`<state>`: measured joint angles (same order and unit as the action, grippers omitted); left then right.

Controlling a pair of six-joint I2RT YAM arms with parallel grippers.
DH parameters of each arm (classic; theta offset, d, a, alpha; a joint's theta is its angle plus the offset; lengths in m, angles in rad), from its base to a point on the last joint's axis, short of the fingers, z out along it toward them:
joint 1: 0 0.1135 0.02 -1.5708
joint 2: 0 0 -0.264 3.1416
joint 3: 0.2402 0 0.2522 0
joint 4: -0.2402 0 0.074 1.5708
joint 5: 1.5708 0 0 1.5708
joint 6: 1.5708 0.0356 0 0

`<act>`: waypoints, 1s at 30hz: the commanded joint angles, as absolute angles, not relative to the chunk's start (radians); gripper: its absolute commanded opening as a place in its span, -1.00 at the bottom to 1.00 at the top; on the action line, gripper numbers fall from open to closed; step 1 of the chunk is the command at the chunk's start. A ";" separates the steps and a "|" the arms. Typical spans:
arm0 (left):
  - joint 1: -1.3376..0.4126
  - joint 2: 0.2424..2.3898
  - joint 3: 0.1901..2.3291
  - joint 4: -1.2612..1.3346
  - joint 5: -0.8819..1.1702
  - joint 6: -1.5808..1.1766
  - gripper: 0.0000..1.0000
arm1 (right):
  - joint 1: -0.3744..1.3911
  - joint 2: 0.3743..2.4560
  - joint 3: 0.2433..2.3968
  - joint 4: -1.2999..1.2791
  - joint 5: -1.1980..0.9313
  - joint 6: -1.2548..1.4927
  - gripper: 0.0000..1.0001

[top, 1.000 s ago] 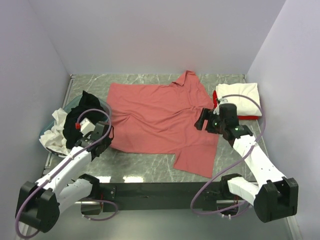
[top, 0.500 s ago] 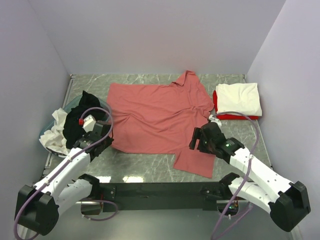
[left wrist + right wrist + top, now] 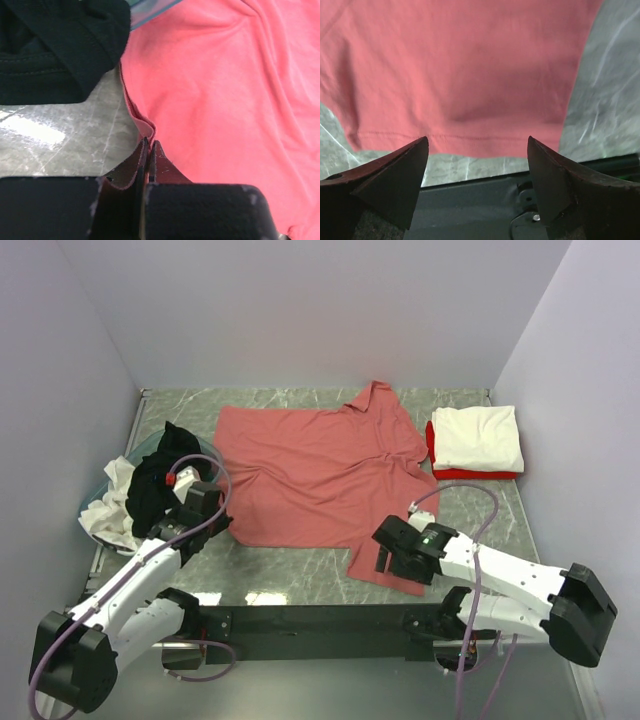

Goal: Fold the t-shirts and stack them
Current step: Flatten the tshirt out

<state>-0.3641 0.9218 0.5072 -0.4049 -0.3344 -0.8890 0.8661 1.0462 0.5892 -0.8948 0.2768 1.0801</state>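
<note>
**Left claw** (image 3: 148, 148): clenched. Both fingers meet with no gap and pinch the left edge of the salmon-pink t-shirt (image 3: 320, 475). A small ridge of cloth rises just ahead of the fingertips.

- Ahead and to the left of this claw stands the teal basin (image 3: 152, 6).
- A black t-shirt (image 3: 160, 485) hangs over the basin's rim. It is near the pinched edge but apart from it, with bare marble table (image 3: 290, 562) between the two.
- A white t-shirt (image 3: 105, 510) is bunched at the basin's far-left side, well apart from the claw.

**Salmon-pink t-shirt**: spread open on the table with its collar end toward the right. Shallow wrinkles run across its middle. It spans the area from the left claw to the right claw. On the right, one part of it reaches toward the table's near edge.

**Right claw** (image 3: 477, 142): released, with the fingers set wide apart.

- The claw is positioned over the near hem of the salmon-pink t-shirt, and the stitched hem runs across the gap between the two fingers.
- Behind the hem, toward the claw, lie a strip of bare table and then a dark rail (image 3: 485, 200).
- Contact between the fingers and the cloth cannot be determined.

**Stack**: ahead and to the right of the right claw, well apart from it. A folded cream-white t-shirt (image 3: 478, 437) lies on a folded red t-shirt (image 3: 470, 475). The red one shows only along the stack's near and left edges.
</note>
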 commanded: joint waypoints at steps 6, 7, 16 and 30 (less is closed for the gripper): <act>-0.365 0.897 0.494 -0.319 -0.256 -0.842 -0.99 | 0.913 0.914 0.494 -0.978 0.305 1.354 0.72; -0.365 0.900 0.494 -0.315 -0.244 -0.842 -0.99 | 0.914 0.876 0.488 -0.995 0.313 1.370 0.72; -0.365 0.882 0.486 -0.287 -0.209 -0.830 -0.99 | 0.913 0.769 0.431 -1.000 0.278 1.494 0.73; -0.410 0.828 0.489 -0.302 -0.244 -0.836 -0.99 | 0.914 0.830 0.428 -1.022 0.350 1.674 0.73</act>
